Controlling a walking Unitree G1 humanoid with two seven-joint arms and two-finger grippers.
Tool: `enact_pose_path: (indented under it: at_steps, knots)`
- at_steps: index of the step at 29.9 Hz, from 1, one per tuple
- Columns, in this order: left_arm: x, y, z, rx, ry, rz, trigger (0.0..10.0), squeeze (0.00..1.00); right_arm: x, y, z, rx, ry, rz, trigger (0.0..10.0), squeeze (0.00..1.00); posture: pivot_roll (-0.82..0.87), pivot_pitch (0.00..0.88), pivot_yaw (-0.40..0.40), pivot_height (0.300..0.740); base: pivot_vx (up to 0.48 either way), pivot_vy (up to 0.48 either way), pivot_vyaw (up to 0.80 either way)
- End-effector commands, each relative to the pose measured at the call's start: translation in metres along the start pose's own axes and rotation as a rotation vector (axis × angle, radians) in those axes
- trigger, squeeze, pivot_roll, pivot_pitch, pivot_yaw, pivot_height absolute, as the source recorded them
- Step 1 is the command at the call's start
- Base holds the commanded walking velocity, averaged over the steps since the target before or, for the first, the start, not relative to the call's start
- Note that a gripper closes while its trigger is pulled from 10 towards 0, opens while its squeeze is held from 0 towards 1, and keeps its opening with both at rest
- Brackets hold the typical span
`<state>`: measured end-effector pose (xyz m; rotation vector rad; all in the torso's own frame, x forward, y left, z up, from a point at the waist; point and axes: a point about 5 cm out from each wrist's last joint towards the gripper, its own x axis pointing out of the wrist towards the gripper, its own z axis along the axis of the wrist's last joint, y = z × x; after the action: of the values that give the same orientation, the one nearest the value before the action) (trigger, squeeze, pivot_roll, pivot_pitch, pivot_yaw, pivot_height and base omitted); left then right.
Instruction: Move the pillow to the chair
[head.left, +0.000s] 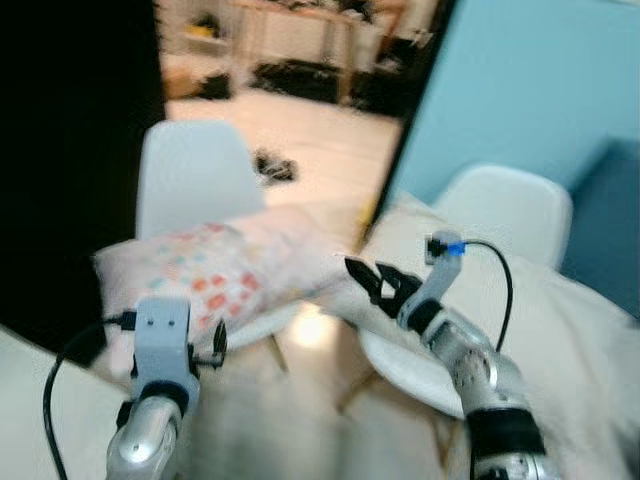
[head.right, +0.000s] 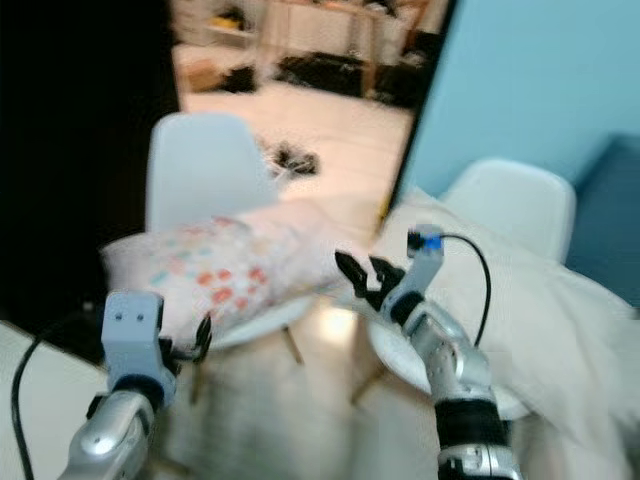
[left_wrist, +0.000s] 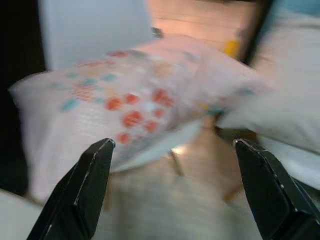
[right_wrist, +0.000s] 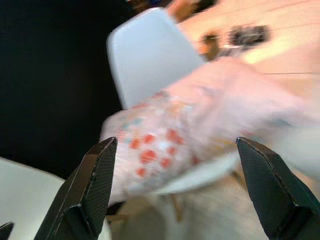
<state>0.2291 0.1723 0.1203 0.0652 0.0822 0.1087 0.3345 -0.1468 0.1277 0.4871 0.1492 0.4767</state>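
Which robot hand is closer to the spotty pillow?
Left. The left gripper sits right at the pillow's near edge, fingers open. The right gripper is open beside its far end, slightly apart.

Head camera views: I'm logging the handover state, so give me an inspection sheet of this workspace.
Surface: pale floor, blurred.
Job's things: the patterned pillow lies on the seat of the white chair, overhanging both sides.
Clutter: a second white chair with a whitish pillow on it; dark items on the floor behind.
End effectors: left end effector open, short of the pillow, holding nothing; right end effector open, near the pillow's end, and blur hides whether it touches.
Cables: a black cable loops from the left wrist; another arcs over the right wrist.
Surroundings: light blue wall on the right, dark panel on the left, cluttered shelving beyond.
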Motion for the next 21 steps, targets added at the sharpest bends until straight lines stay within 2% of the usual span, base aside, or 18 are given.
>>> enact_pose_path:
  at_steps: [1,11,14,16,19,21]
  knots:
    - [-0.001,0.000,-0.002,-0.018,0.007,-0.001,10.0,0.00,0.000,-0.002,-0.001,-0.010,0.000,-0.018,10.0,0.00,0.01,0.000,-0.128,0.740,-0.326,0.000,-0.72]
    - [-0.001,0.001,0.001,-0.090,-0.023,-0.035,10.0,0.00,-0.001,-0.015,0.005,-0.038,-0.046,-0.147,10.0,0.00,0.01,0.000,-0.131,0.740,0.000,0.000,-0.71]
    - [0.002,0.008,0.003,-0.080,-0.047,-0.041,10.0,0.00,-0.003,-0.021,0.006,-0.046,-0.047,-0.178,10.0,0.00,0.01,0.000,-0.132,0.740,0.000,0.000,-0.70]
    - [0.009,0.019,0.003,-0.005,-0.066,-0.015,10.0,0.00,-0.011,-0.028,0.005,-0.101,-0.025,-0.185,10.0,0.00,0.01,0.000,-0.130,0.740,0.000,0.000,-0.70]
    - [0.009,0.019,0.003,-0.005,-0.066,-0.015,10.0,0.00,-0.011,-0.028,0.005,-0.101,-0.025,-0.185,10.0,0.00,0.01,0.000,-0.130,0.740,0.000,0.000,-0.70]
    - [0.012,0.026,0.002,0.037,-0.070,0.002,10.0,0.00,-0.030,-0.040,0.001,-0.196,0.016,-0.219,10.0,0.00,0.00,0.000,-0.123,0.740,0.000,0.000,-0.70]
